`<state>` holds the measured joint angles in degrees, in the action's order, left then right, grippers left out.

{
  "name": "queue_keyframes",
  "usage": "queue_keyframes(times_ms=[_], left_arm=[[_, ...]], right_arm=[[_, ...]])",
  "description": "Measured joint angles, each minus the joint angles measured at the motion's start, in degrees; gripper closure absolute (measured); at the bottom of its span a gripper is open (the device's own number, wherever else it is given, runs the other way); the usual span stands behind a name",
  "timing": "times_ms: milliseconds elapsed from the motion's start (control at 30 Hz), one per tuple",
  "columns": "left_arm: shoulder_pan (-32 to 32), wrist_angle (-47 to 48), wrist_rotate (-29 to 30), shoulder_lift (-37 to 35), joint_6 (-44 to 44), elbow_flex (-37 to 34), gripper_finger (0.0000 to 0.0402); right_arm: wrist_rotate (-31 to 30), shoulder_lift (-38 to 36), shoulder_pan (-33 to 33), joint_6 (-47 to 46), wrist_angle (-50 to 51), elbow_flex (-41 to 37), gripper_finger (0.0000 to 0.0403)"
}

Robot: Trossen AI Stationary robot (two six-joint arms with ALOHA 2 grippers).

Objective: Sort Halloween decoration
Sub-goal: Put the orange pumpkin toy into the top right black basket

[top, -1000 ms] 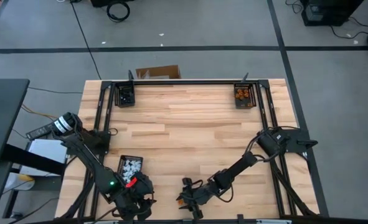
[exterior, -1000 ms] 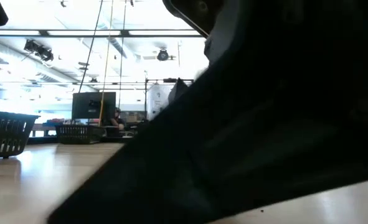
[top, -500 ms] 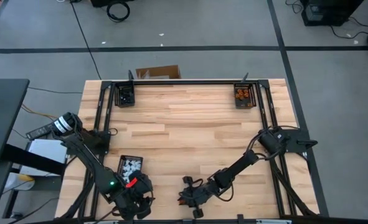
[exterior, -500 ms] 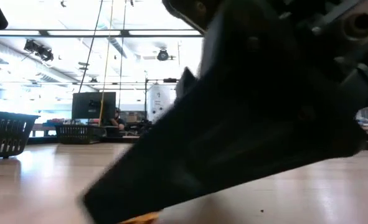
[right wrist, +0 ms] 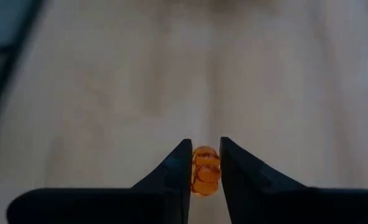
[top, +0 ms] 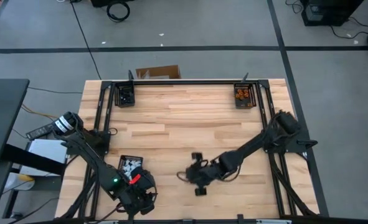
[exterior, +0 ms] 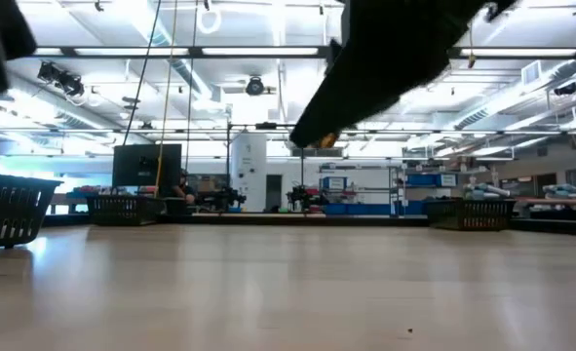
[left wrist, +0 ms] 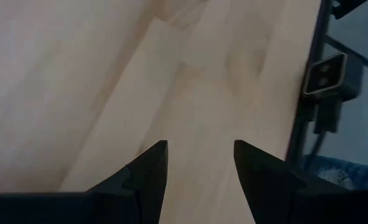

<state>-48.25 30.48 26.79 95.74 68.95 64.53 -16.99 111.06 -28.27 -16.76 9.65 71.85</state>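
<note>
**Orange trinket pinched above the counter**

The right gripper (right wrist: pixel 205 171) clenches an orange trinket (right wrist: pixel 205 170) between its fingers, lower centre of the high view, over the counter (top: pixel 190 124). The left gripper (left wrist: pixel 199 163), lower left, waits with fingers parted beside the tray of white trinkets (top: pixel 131 165).

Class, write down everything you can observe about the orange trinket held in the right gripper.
The orange trinket is a tiny, glossy, translucent bead-like piece with rounded bumps, plastic by its look. It sits pinched between the two dark fingers of the right gripper, touching both. Nothing else touches it: it is lifted above the wooden table, clear of the surface, as the low view also shows.
</note>
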Motion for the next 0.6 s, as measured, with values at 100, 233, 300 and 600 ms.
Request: queue_keyframes(times_ms=[100,233,300,600], left_arm=[[1.5,0.1,0.0,0.0,-1.1,0.0,0.0208],[3.8,0.1,0.0,-0.1,-2.8,0.0,0.0208],[5.1,-0.1,0.0,-0.1,-4.0,0.0,0.0208],[12.9,-0.7,0.0,-0.2,-12.2,0.0,0.0208]], right_arm=[[-1.7,-4.0,2.2,0.2,9.5,-0.1,0.0327],[-2.5,-10.4,6.3,0.2,16.5,-4.0,0.0327],[-2.5,-14.7,8.9,-0.3,17.5,-8.2,0.0327],[-1.1,-38.8,25.3,-2.0,17.5,-31.5,0.0327]])
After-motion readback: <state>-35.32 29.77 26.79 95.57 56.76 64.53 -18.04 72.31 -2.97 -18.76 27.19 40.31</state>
